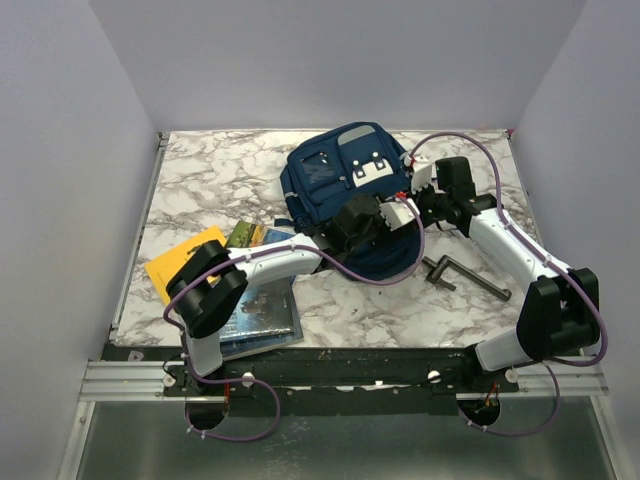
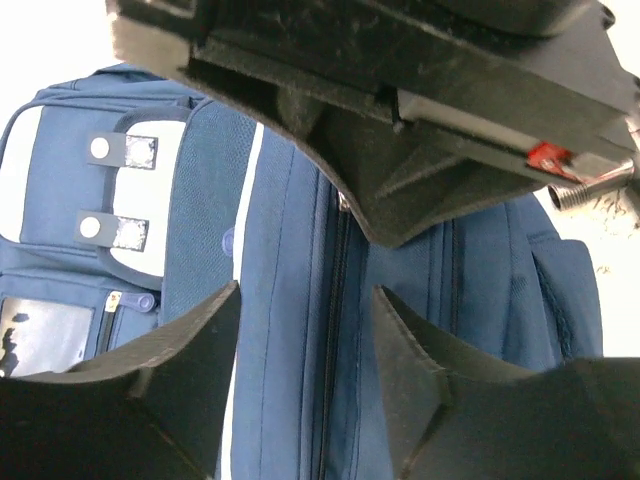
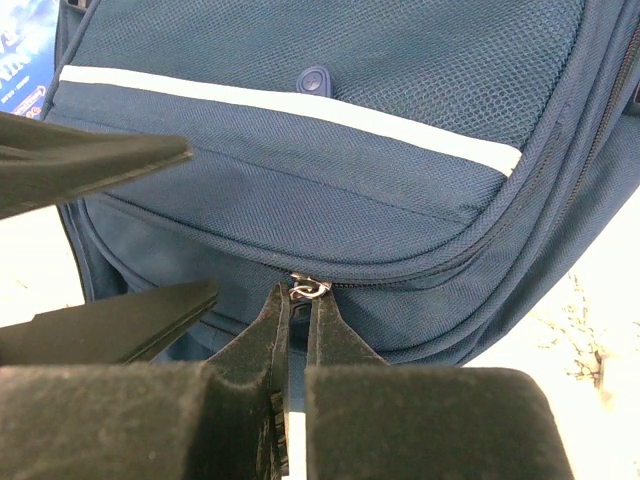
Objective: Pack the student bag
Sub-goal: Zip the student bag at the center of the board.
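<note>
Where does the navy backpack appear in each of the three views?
Top external: the backpack lies at upper centre.
Left wrist: it fills most of the frame.
Right wrist: it fills the upper frame.
Shared landmark: the right gripper, shut on the zipper pull.

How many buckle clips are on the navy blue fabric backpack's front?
2, both on the white front panel of the navy blue fabric backpack: one clip, the other clip right beside it. Part of the bag is covered, so more may be hidden.
</note>
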You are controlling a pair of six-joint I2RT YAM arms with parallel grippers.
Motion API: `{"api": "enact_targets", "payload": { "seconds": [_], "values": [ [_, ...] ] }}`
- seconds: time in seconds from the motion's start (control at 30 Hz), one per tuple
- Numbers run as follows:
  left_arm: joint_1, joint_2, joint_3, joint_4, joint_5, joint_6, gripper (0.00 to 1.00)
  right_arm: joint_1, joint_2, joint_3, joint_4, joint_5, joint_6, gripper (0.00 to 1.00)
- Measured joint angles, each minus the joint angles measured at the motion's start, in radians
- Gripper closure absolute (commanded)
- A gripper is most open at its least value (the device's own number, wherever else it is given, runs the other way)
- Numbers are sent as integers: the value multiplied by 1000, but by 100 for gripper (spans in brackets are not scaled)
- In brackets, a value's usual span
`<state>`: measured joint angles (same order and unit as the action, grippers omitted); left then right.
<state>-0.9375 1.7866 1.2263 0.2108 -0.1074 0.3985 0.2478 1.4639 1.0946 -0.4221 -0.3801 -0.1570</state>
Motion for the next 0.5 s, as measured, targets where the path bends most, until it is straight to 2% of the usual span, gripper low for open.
{"api": "enact_targets", "payload": {
  "seconds": [0.17, 0.3, 0.5],
  "values": [
    [-1, 48, 35, 6, -35, 18, 56, 2, 0, 0, -27, 1, 0, 100],
    [-1, 58, 38, 14, -44, 25, 66, 6, 0, 9, -35, 1, -3, 100],
    [-11, 58, 36, 19, -53, 34, 94, 7, -1, 12, -31, 6, -50, 99]
  ]
}}
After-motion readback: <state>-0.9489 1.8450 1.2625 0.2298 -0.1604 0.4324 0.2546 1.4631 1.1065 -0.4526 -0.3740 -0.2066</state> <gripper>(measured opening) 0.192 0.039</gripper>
